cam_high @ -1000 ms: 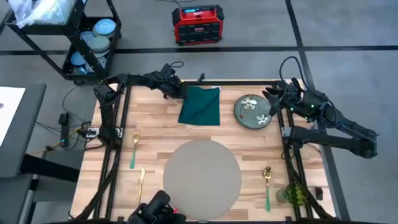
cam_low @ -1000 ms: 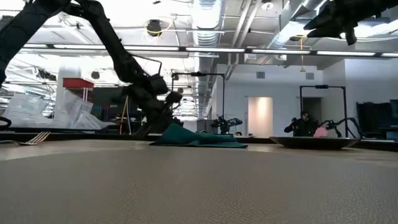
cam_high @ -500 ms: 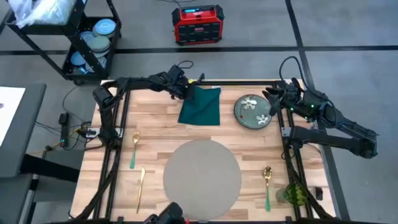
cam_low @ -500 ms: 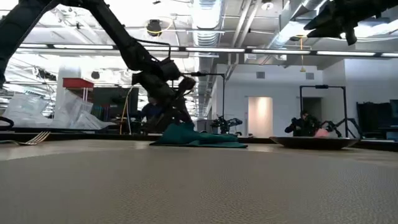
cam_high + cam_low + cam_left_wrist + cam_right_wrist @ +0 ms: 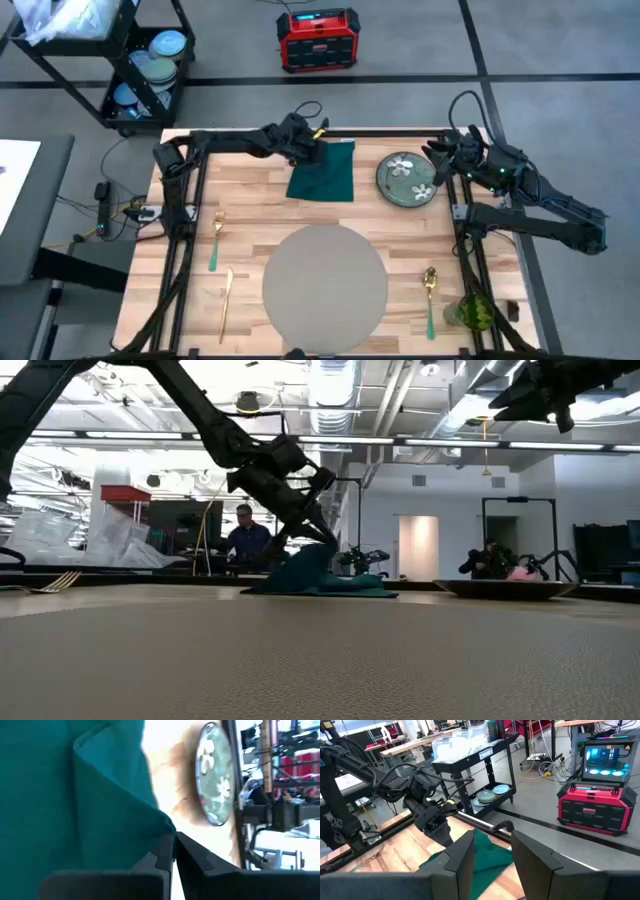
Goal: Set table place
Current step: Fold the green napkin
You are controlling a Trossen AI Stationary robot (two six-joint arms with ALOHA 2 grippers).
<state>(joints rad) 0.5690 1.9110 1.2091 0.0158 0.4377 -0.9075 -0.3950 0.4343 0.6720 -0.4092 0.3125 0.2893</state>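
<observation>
A dark green napkin (image 5: 322, 172) lies on the table (image 5: 250, 200) at its far edge, left of a flowered plate (image 5: 407, 180). My left gripper (image 5: 306, 150) reaches along the far edge and is shut on the napkin's far left corner. The round grey placemat (image 5: 325, 280) lies bare near the front edge. My right gripper (image 5: 440, 160) hangs open and high (image 5: 545, 395) beside the plate's right side, with nothing between its fingers (image 5: 492, 855). My left gripper pinches a folded corner of the napkin (image 5: 161, 826) between its two fingers, which slant down from the table's far left. That corner stands up in a peak (image 5: 308, 563). The rest of the napkin (image 5: 345, 588) lies on the table.
A fork (image 5: 215, 240) and a gold knife (image 5: 227, 300) lie left of the placemat, a spoon (image 5: 430, 290) and a green glass (image 5: 475, 312) to its right. A black cart of dishes (image 5: 150, 70) and a red box (image 5: 318, 38) stand beyond the far edge.
My left gripper has gone along the far edge toward the table's right, onto the napkin's far left corner. That corner now stands up in a peak, while the rest of the napkin has stayed flat on the table.
</observation>
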